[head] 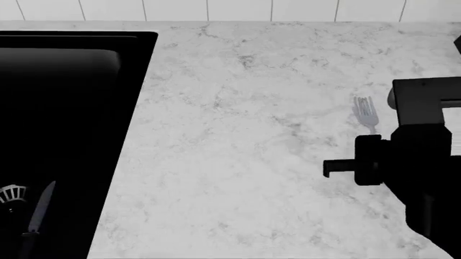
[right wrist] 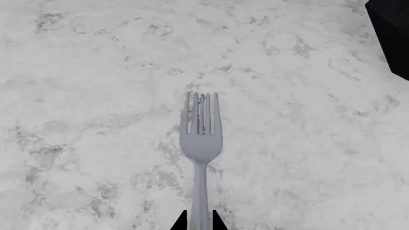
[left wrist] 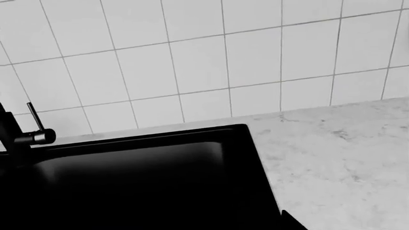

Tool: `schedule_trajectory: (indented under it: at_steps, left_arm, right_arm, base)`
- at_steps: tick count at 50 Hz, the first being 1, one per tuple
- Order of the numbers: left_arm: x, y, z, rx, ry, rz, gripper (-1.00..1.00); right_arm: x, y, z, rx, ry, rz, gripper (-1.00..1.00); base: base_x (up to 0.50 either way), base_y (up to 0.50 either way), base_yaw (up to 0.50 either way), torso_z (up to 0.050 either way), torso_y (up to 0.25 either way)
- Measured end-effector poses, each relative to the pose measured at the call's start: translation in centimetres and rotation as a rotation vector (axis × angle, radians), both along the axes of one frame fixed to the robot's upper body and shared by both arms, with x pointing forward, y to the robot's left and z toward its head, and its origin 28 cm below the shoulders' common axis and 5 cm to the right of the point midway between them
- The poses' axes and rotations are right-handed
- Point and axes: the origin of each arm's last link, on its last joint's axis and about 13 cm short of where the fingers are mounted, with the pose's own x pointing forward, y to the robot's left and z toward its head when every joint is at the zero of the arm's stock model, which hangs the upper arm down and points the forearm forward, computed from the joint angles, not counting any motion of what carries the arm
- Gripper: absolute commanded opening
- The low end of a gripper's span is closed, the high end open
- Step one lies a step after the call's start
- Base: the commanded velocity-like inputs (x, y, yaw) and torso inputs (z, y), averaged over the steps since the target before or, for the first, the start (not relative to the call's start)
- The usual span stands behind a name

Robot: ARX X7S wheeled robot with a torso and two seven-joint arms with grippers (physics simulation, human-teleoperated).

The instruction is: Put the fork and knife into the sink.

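Head view looks steeply down on counter (head: 238, 135) and sink (head: 65, 108); right wrist view, close, shares the fork (right wrist: 200, 139) at 3 o'clock.

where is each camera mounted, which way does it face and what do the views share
Left wrist: on the left arm, facing the sink, faucet and tiled wall; a black finger tip shows.
Head: looking down over the counter; the right arm shows, the knife lies in the sink.
Right wrist: over the fork, finger tips either side of its handle.
Shared: head and right wrist both show the fork.
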Motion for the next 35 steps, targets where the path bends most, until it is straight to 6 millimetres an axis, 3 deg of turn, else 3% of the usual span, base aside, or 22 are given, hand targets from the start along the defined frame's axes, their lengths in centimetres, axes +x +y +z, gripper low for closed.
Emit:
schedule_trajectory:
  at_steps: [18, 35]
  left_arm:
    - [-0.1, -0.5, 0.7, 0.054, -0.016, -0.032, 1.0]
    - [0.7, -1.5, 3.8, 0.251, -0.071, -0.119, 1.0]
  right_arm:
    - [-1.0, 1.2, 2.7, -0.139, -0.047, 0.077, -1.0]
    - [-2.2, 2.5, 6.1, -0.216, -0.111, 0.169, -1.0]
  base:
    - [0.0, 0.0, 0.0, 0.0, 0.0]
    - [0.0, 0.0, 0.0, 0.0, 0.0]
